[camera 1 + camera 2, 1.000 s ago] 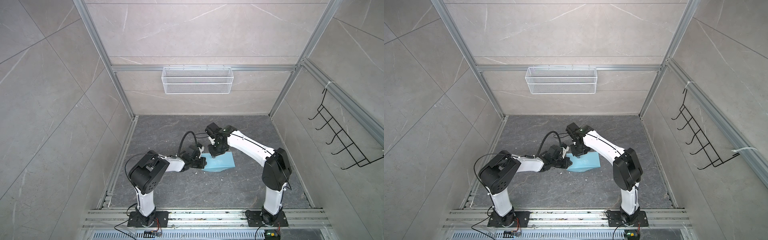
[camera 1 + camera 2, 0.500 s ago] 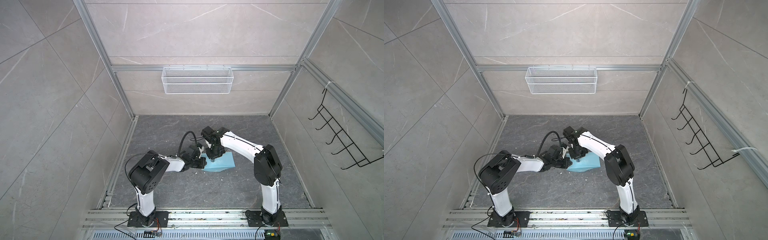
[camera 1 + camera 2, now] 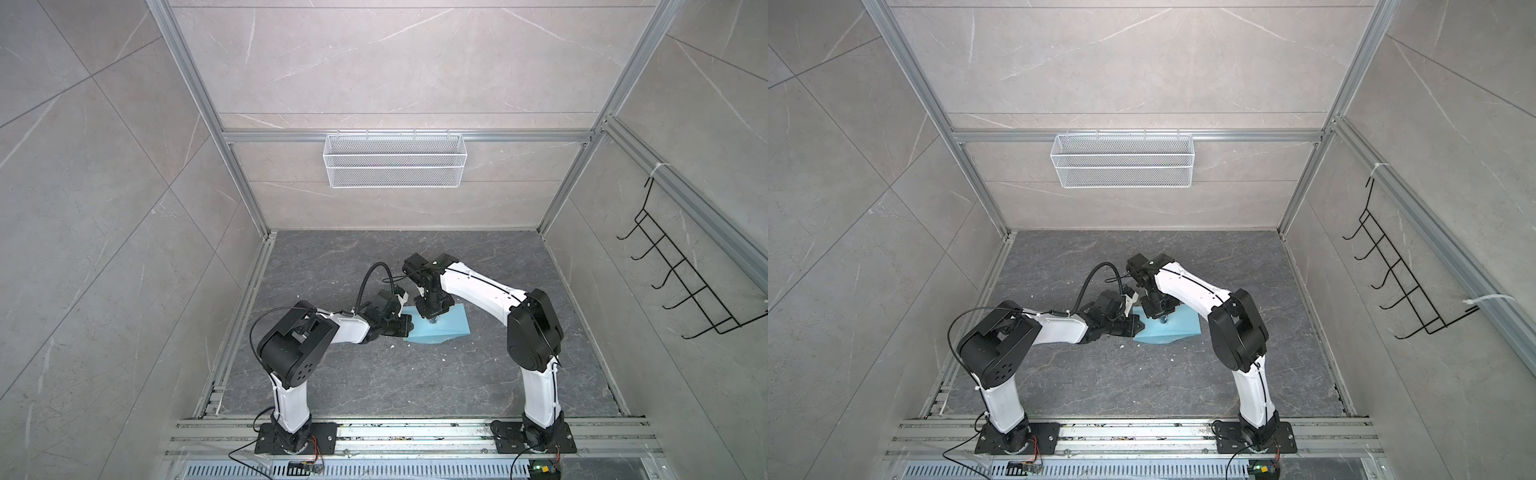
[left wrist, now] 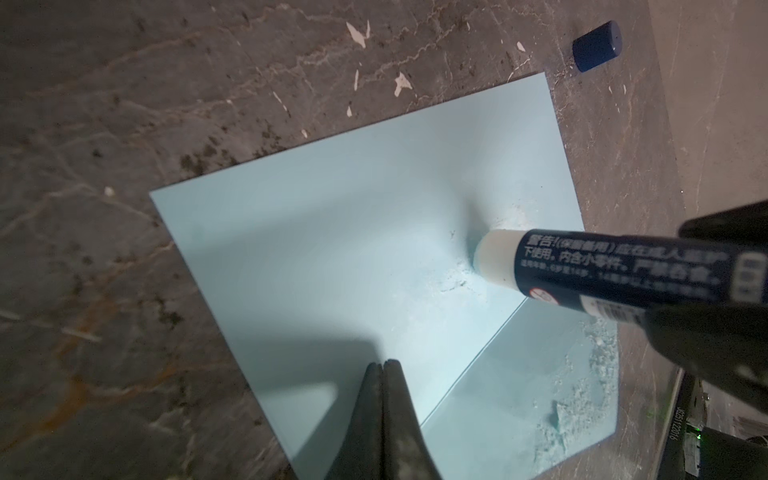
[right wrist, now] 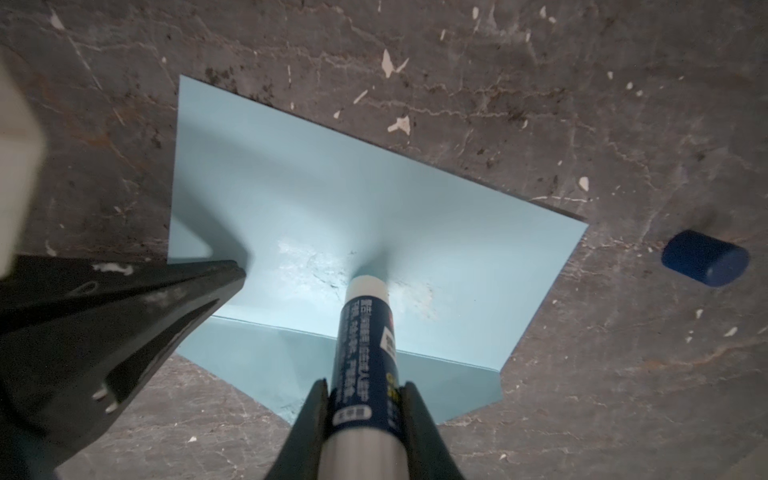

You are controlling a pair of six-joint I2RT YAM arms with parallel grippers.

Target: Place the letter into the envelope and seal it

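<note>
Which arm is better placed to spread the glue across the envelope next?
Right, probably. The right gripper is shut on the glue stick, whose tip touches the envelope. The left gripper is shut, empty, apparently pinning the envelope's edge.
</note>
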